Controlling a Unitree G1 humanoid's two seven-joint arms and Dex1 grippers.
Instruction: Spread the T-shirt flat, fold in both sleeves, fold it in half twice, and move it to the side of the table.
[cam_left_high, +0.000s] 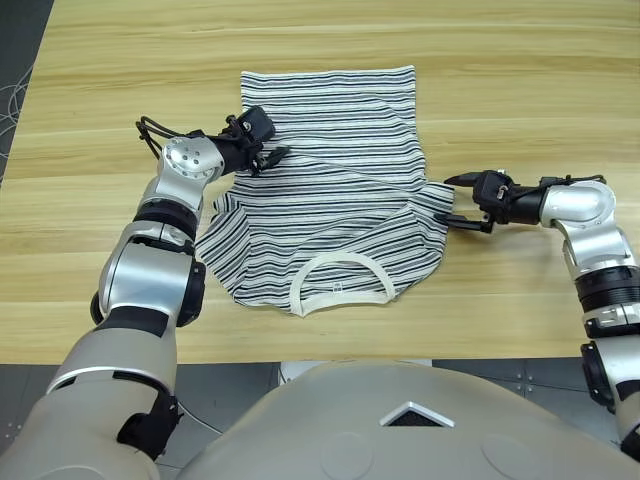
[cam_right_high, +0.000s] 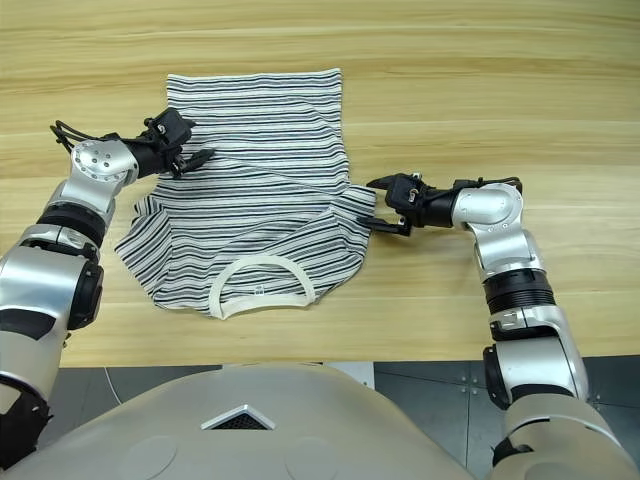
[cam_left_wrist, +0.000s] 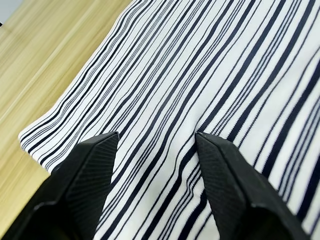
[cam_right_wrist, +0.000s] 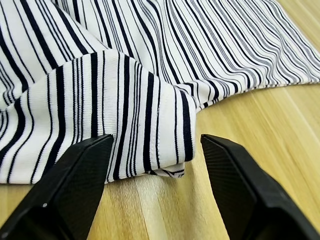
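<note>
Collar (cam_left_high: 340, 285) nearest the worktop (cam_left_high: 520, 90) near edge, the T-shirt (cam_left_high: 330, 170) lies mid-worktop, spread but rumpled at the shoulders. Sleeve folding seems in hand; both halvings and the move aside remain. Left pincer (cam_left_high: 272, 157) hovers at its left edge, right pincer (cam_left_high: 455, 203) at its right shoulder.

Left wrist: fingers (cam_left_wrist: 90, 170) apart, empty, over the stripes.

Right wrist: its fingers stand wide, straddling a doubled sleeve edge, gripping nothing.

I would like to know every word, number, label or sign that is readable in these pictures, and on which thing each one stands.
No text can be read in any view.
The small tag at the neck of the T-shirt: it is too small to read.
The striped cloth and the table: they carry no print that shows.
</note>
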